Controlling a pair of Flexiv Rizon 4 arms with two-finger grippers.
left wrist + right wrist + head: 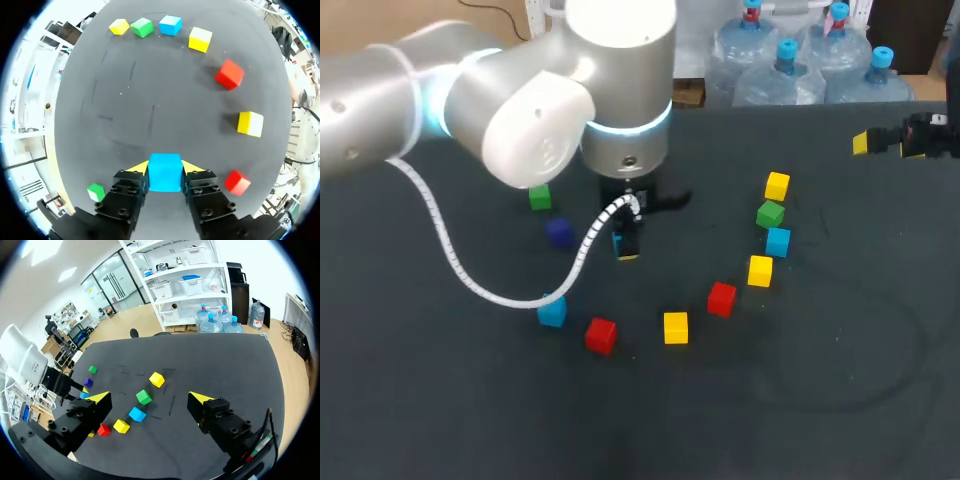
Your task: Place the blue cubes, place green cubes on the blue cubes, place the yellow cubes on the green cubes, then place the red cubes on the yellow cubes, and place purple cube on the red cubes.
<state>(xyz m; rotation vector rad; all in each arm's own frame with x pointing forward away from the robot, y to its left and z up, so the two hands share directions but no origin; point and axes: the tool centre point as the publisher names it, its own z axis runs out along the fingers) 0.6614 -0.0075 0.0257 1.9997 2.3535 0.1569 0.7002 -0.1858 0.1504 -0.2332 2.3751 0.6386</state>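
Head view: nothing stacked so far, loose cubes [675,327] scattered singly across the middle, left gripper [625,243] at centre, right gripper [885,142] at upper right. Left wrist view: clamped on a blue cube [165,172], first placement apparently pending. Right wrist view: spread open, holding nothing
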